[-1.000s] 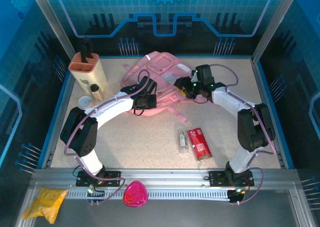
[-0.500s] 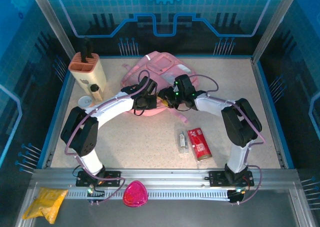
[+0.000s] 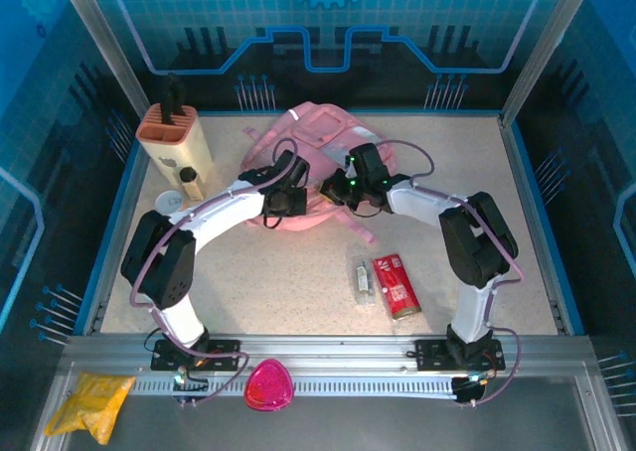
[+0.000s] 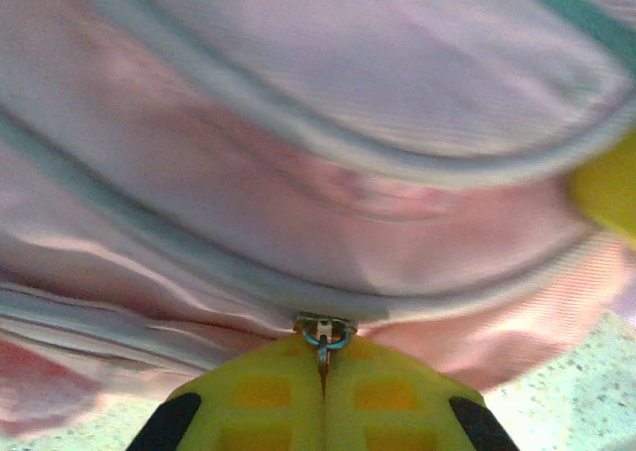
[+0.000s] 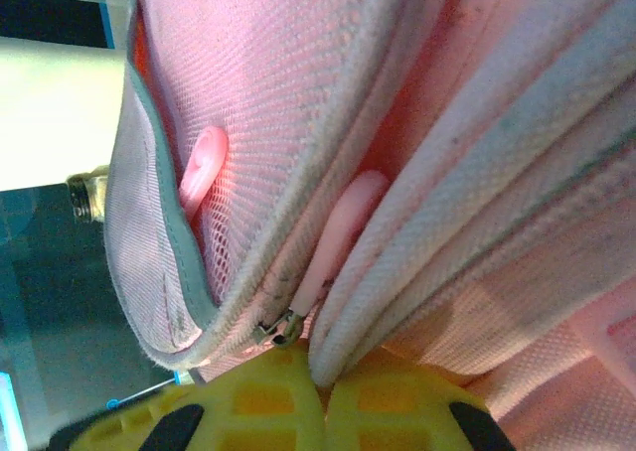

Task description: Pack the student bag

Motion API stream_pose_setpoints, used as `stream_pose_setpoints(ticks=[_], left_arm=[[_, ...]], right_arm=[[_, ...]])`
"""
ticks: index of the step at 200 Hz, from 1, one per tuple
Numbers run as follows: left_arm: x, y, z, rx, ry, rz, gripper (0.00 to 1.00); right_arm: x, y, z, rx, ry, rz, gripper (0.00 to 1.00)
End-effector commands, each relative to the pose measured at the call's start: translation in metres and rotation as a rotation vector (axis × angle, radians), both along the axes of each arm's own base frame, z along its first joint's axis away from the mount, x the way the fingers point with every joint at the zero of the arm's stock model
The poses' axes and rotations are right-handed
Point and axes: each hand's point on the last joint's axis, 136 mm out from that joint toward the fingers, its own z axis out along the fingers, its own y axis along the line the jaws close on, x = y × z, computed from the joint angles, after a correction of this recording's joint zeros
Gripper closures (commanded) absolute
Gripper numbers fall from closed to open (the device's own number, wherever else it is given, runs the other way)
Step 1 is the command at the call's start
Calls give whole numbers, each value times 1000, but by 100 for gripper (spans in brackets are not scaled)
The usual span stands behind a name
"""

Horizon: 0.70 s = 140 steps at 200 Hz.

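Two-point hold on the student bag (image 3: pixel 320 133), flat on the table (image 3: pixel 288 272). At bag's near-left edge, left gripper (image 4: pixel 323 357) clamped on a zipper pull (image 4: pixel 323 330). Newly arrived at bag's near-right edge, right gripper (image 5: pixel 318 367) pinching a fabric seam; probably ready for unzipping.

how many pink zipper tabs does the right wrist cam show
2. One pink tab lies against the mesh at left; a second pink tab hangs in the fold at centre. More may be hidden in the student bag's folds.
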Motion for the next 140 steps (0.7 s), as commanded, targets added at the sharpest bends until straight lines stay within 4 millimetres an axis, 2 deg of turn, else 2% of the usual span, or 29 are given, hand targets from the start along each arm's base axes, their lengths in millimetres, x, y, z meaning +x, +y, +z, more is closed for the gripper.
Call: stream_pose_setpoints(ticks=[1, 17, 27, 55, 66, 93, 106, 113, 127, 140], left_arm=[[0, 52, 7, 84, -2, 67, 100], [0, 69, 2, 101, 17, 86, 100], [-2, 67, -1, 92, 30, 59, 100], [-23, 34, -8, 9, 79, -28, 100], [-33, 13, -6, -34, 83, -49, 100], [-45, -53, 6, -131, 54, -118, 100], [-41, -73, 10, -154, 37, -120, 100], [-36, -76, 11, -160, 30, -107, 100], [-25, -70, 10, -114, 21, -66, 100], [-18, -69, 13, -89, 6, -61, 100]], right_arm=[[5, -32, 23, -1, -76, 27, 100], [7, -44, 28, -15, -85, 45, 100], [15, -54, 33, -28, -102, 37, 100], [57, -85, 46, -86, -155, 6, 100], [76, -93, 53, -111, -176, -4, 100], [107, -84, 62, -115, -195, 56, 100], [112, -80, 61, -128, -186, 81, 100], [111, -82, 59, -144, -174, 83, 96], [104, -90, 60, -158, -161, 70, 86], [86, -92, 61, -143, -153, 62, 74]])
